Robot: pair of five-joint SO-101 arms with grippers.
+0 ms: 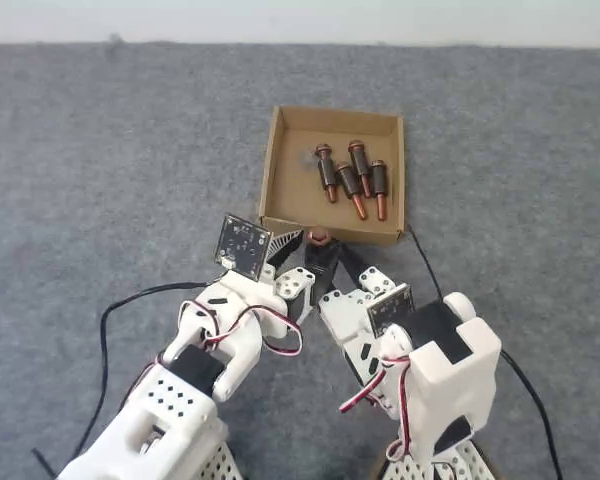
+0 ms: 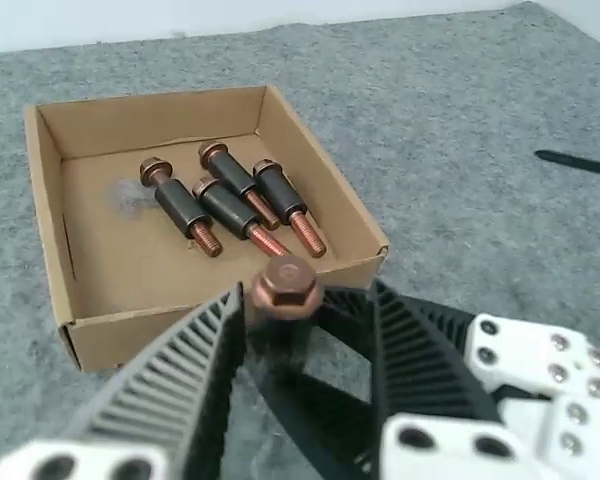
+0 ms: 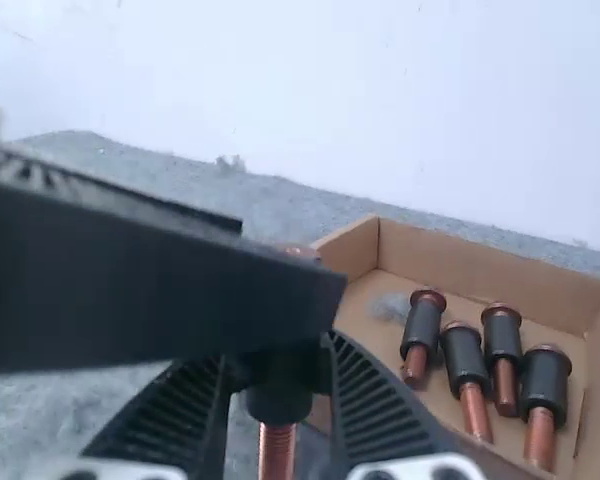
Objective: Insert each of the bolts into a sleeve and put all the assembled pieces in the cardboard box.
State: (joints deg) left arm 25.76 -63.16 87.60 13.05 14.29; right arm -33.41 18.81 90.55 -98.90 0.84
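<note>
Just in front of the box (image 1: 270,165), my left pincer (image 2: 302,308) stands open around the head of the bolt (image 2: 285,283), while my right pincer (image 3: 277,372) is clamped on the sleeve (image 3: 280,398) that the bolt sits in. I'd back the left one off without nudging the head, then lift the piece over the box's near wall and let go low, beside the four finished pieces (image 1: 352,178). Grey carpet (image 1: 100,150) surrounds the box, with a white wall (image 3: 380,100) behind it.
</note>
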